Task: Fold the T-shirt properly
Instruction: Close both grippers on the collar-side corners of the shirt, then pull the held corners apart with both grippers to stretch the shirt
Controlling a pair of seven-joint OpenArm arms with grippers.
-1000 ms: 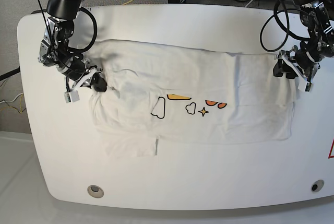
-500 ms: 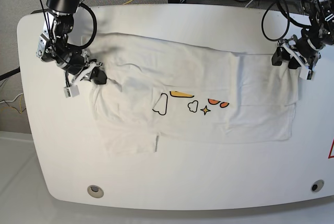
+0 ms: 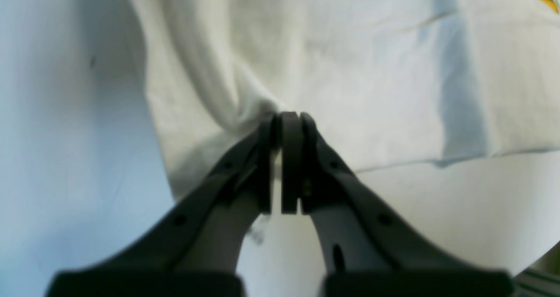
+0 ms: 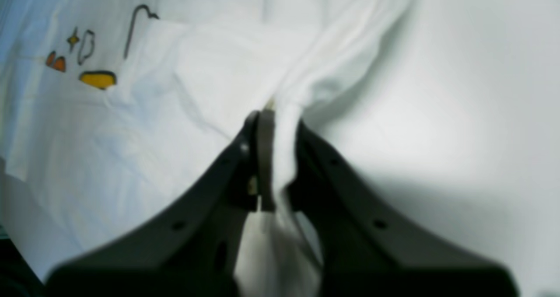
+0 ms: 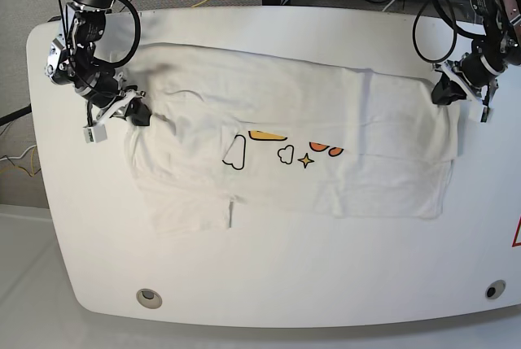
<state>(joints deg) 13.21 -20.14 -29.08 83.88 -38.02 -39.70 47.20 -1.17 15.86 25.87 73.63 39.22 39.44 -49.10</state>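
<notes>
Left gripper: jaws pressed together at the T-shirt's edge; the wrist view shows cloth gathering into folds right at the tips, but whether any cloth is caught between them cannot be told. In the base view it sits at the shirt's far right corner.
Right gripper: clamped on the T-shirt, a bunched strip of white cloth running between the jaws and down past them. In the base view it is at the shirt's left edge.
T-shirt: white, spread flat and wide across the middle of the counter, between the two grippers. Its top edge runs from one gripper toward the other, sloping slightly. Creases radiate from each gripper into the cloth.
Prints: near the shirt's middle; a black-outlined cloud to the left, a smaller one beside it, an orange-yellow shape above, orange shapes and a small star to the right. The right wrist view shows them at the far left of the cloth.
Lower left flap: a section of the shirt reaching further toward the counter's near edge than the rest, with a short dark mark on it.
Counter: glossy white, rounded corners, bare around the shirt.
</notes>
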